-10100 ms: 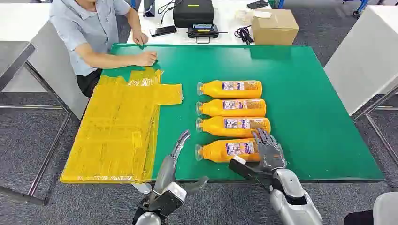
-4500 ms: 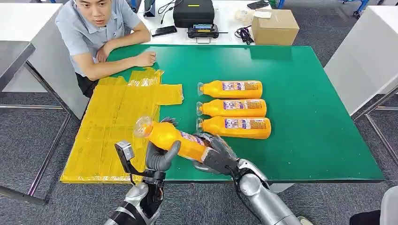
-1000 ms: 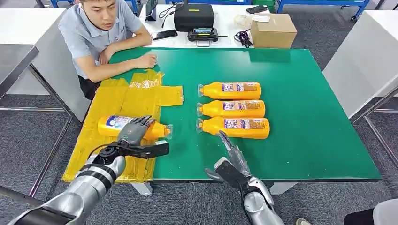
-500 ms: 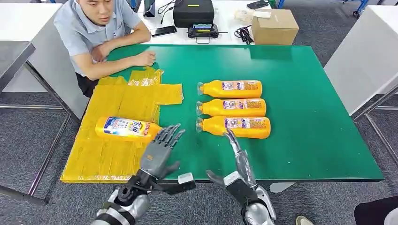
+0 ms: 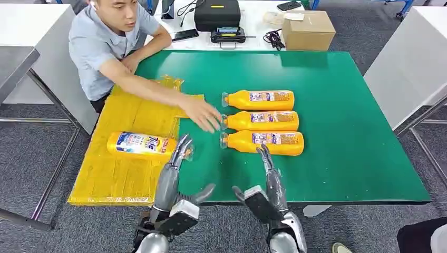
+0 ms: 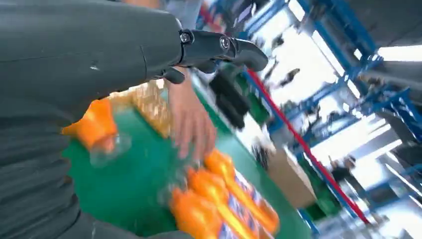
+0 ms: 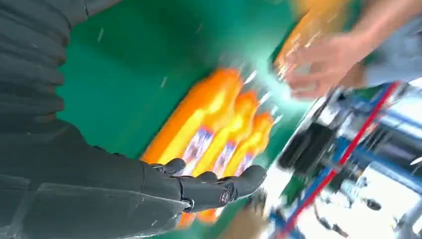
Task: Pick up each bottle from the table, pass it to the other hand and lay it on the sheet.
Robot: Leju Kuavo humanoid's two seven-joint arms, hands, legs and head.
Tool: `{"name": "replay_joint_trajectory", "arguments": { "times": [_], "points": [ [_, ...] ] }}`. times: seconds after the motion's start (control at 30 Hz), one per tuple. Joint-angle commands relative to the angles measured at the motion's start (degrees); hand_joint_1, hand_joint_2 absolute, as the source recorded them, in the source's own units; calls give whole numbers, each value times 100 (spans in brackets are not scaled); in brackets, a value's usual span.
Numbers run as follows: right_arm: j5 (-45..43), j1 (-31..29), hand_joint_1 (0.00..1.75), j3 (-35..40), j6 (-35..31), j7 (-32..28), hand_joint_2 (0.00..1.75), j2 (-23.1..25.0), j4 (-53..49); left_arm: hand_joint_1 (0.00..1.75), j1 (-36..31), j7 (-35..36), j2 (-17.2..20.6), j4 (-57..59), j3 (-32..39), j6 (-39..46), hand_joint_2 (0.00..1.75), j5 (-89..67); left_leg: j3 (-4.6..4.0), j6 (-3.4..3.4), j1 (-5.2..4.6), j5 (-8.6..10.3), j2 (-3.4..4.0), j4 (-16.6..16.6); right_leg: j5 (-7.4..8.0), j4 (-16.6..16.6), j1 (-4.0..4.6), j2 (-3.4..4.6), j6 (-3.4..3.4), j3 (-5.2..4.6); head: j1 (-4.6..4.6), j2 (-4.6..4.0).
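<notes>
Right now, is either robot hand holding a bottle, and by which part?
No. The left robot hand and right robot hand hold nothing, fingers extended.

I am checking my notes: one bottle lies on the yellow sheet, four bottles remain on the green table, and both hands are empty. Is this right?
Not quite: three bottles remain on the green table, not four, as the head view shows. The rest holds: one bottle lies on the yellow sheet, and the left hand and right hand are empty.

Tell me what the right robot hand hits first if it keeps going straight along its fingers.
Probably nothing on the table: the right robot hand points up-table with its fingers tilted upward, so it would pass over the bottles.
</notes>
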Motion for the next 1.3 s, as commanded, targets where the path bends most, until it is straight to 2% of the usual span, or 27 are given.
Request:
{"name": "replay_joint_trajectory", "arguments": {
  "times": [0.03,0.07,0.13,0.27,0.43,0.5,0.6,0.73,0.83,0.93,1.0,1.13,1.3],
  "points": [
    [2584,-231,0,-107,-1233,988,175,-360,-49,0,-34,155,-218,-218,232,-557,175,579,9,-10,8,-9,1,5,-7,0,8,-2,-12,11,0,0],
    [3055,-321,0,-230,-1476,1322,175,-404,95,0,-66,219,-289,-180,287,-873,175,964,8,-9,6,-6,-3,3,-5,-2,7,-6,-11,12,0,0],
    [3451,-427,0,-353,-1562,1522,175,-513,264,0,-34,195,-319,-169,295,-1036,175,1208,11,-9,7,-5,0,2,-2,-6,8,-3,-12,15,0,0],
    [4054,-382,0,-389,-1452,1915,175,-748,325,0,317,115,-60,-200,48,-1419,175,2011,18,-7,4,-6,5,-6,-1,-10,6,3,-9,19,0,0],
    [4048,-418,0,-380,-1440,1915,175,-780,380,0,335,112,-16,-240,18,-1421,175,2040,24,-12,8,-11,9,-4,-5,-10,10,6,-14,26,-2,0],
    [4250,-516,0,-281,-1291,2086,175,-908,530,0,345,98,20,-304,-8,-1567,175,2396,27,-14,9,-14,11,-4,-7,-9,11,7,-16,28,-2,0],
    [4289,-741,0,-237,-918,2269,175,-1006,917,0,354,80,64,-464,-48,-1535,175,2379,24,-11,7,-10,18,-5,-1,-12,9,14,-13,23,-2,0],
    [3791,-831,0,-158,-132,2263,175,-963,1084,0,327,156,41,-586,-13,-1342,175,2112,31,-15,13,-15,26,-1,-2,-11,15,21,-18,31,-2,0],
    [3714,-807,0,-112,74,2311,175,-982,1144,0,308,231,29,-576,16,-1325,175,2062,19,-11,8,-7,10,-4,-2,-9,10,7,-13,21,0,0],
    [4023,-900,0,-38,293,2747,175,-1152,1387,0,265,618,-23,-406,80,-1253,175,1816,15,-8,5,-5,9,-6,0,-9,6,7,-10,17,-2,0],
    [4420,-1049,0,-39,227,3050,175,-1267,1610,0,242,675,-52,-305,120,-1264,175,1812,24,-11,8,-9,10,-5,-3,-12,10,6,-13,27,-2,0],
    [4430,-1146,0,-97,183,3062,175,-1305,1695,0,239,675,-60,-277,124,-1264,175,1813,16,-7,2,-4,9,-7,1,-10,4,7,-8,17,-2,0],
    [4881,-1454,0,-234,-161,3209,175,-1362,2069,0,240,579,-36,-334,82,-1263,175,1760,19,-10,5,-8,14,-3,-1,-7,7,11,-13,20,-2,0]
  ]
}}
